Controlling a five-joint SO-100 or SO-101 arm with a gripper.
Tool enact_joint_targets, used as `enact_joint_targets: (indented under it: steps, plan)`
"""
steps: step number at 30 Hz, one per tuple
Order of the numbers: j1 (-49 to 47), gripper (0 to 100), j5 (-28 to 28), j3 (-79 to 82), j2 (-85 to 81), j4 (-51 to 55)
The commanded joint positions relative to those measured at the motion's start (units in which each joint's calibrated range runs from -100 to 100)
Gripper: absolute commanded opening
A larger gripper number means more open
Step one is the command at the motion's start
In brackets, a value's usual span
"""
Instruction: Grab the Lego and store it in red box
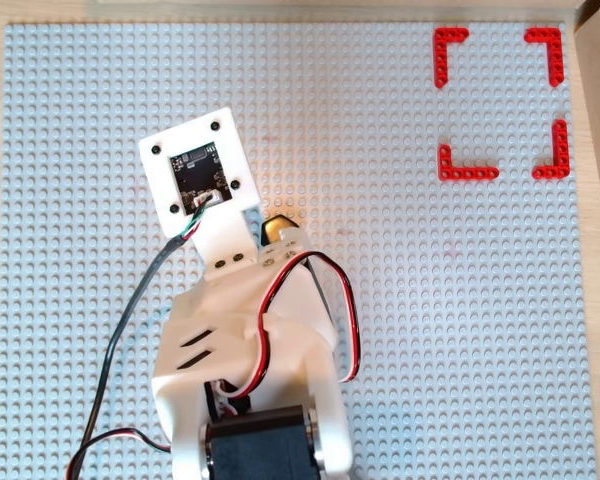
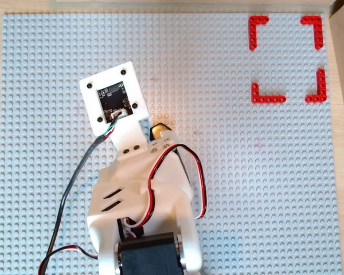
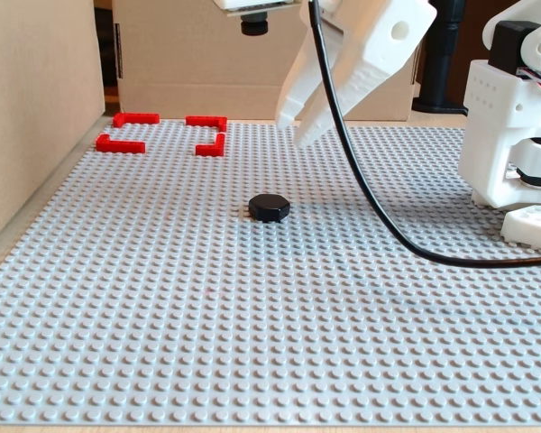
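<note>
Lego (image 3: 269, 207) sits flat on the grey studded baseplate (image 3: 252, 343), dark side toward the fixed view; from above only a gold sliver (image 1: 276, 226) peeks past the arm's white camera mount (image 1: 195, 170). Gripper (image 3: 293, 129) hangs above and slightly behind it, white fingers (image 3: 356, 86) close together at the tips, nothing between them – seems nearly closed, though the angle is poor. Red box (image 1: 500, 102) lies well apart, at the plate's top right corner in both overhead views, nothing inside
</note>
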Motion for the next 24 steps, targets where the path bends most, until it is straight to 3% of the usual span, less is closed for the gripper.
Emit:
enact_joint_targets:
  steps: [1, 8, 24]
  plan:
    - [0.1, 13, -0.2, -0.8, 4.9, -2.8]
    - [0.1, 13, -0.6, -1.9, 14.8, -8.1]
    - [0.1, 14, -0.6, -10.0, 25.5, -6.3]
